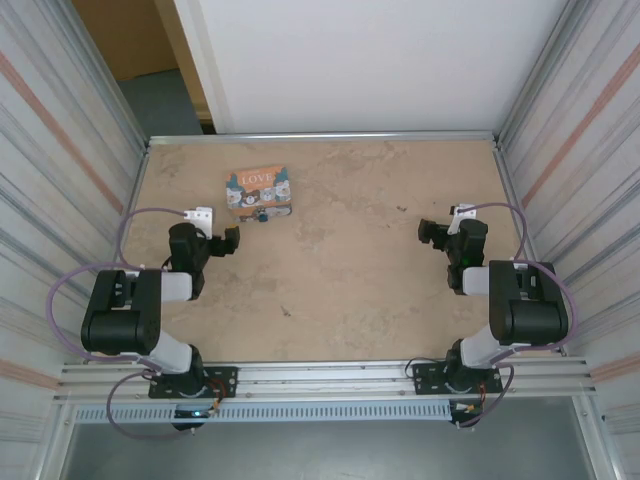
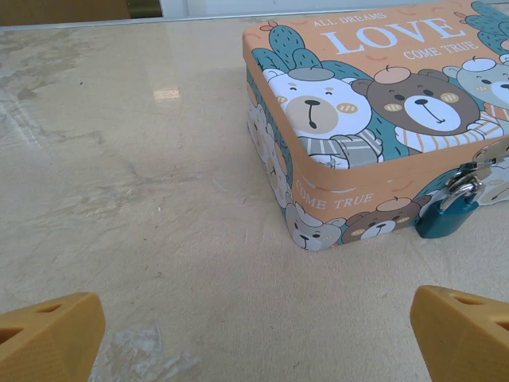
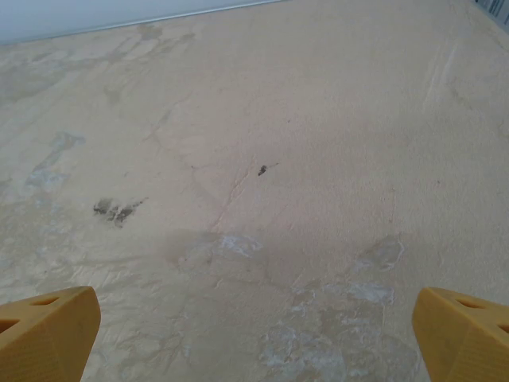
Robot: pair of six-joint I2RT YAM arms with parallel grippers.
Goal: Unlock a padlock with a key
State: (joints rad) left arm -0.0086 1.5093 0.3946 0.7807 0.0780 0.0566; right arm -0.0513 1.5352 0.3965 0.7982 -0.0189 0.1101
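The padlock (image 2: 448, 213) is a small teal lock with a silver shackle, hanging on the clasp at the front of the orange-and-teal "LOVE" box (image 2: 374, 95). From above, the padlock (image 1: 262, 215) shows as a dark dot at the near edge of the box (image 1: 258, 192). My left gripper (image 2: 254, 342) is open and empty, low over the table, short of the box's corner and left of the lock. The left gripper (image 1: 232, 241) sits just left and below the box. My right gripper (image 3: 254, 342) is open over bare table, and from above the right gripper (image 1: 430, 232) is far right of the box.
A tiny dark speck (image 3: 262, 169) lies ahead of the right gripper, too small to identify. A dark smudge (image 3: 118, 210) marks the table surface. Another small dark mark (image 1: 287, 312) sits near the table's middle front. Corrugated metal walls (image 1: 70, 150) close both sides.
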